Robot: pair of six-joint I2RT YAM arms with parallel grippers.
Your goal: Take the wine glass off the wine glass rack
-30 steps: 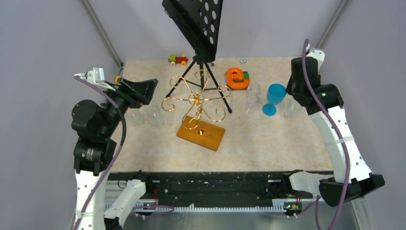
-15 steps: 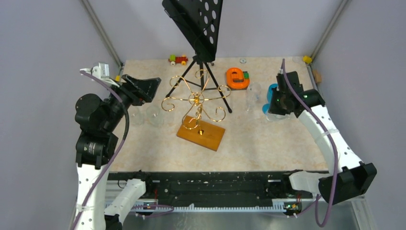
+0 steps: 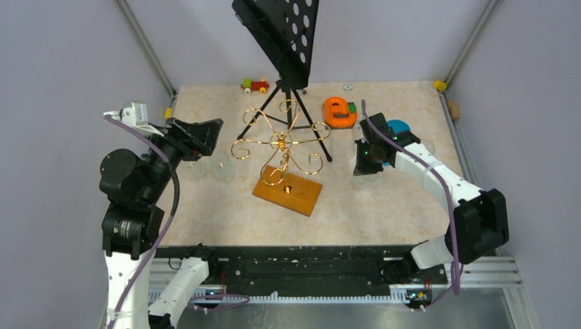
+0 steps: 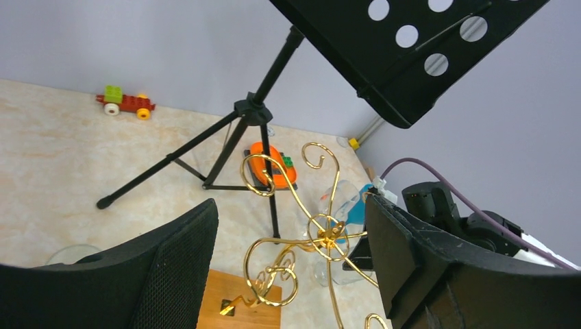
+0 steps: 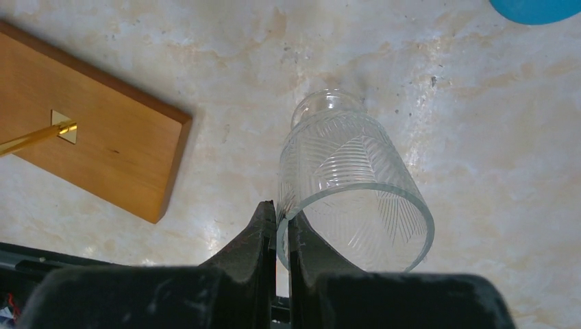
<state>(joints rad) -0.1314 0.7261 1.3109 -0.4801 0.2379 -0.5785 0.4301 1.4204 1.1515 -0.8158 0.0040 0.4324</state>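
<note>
The right gripper (image 5: pixel 281 214) is clenched on the clear, leaf-ribbed wine glass (image 5: pixel 349 185), pinching its wall near the rim, low in the middle of the right wrist view. The glass is well apart from the gold wire wine glass rack (image 3: pixel 281 142) at the centre of the overhead view. Whether its narrow end touches the beige marbled table (image 5: pixel 479 171) cannot be told. So thin and one-sided a pinch could let the smooth glass pivot or slip. A careless swing might strike the blue goblet (image 3: pixel 397 126) just behind the arm. The left gripper (image 4: pixel 291 205) hangs wide open facing the rack's scrolls and could snag them if it advanced.
</note>
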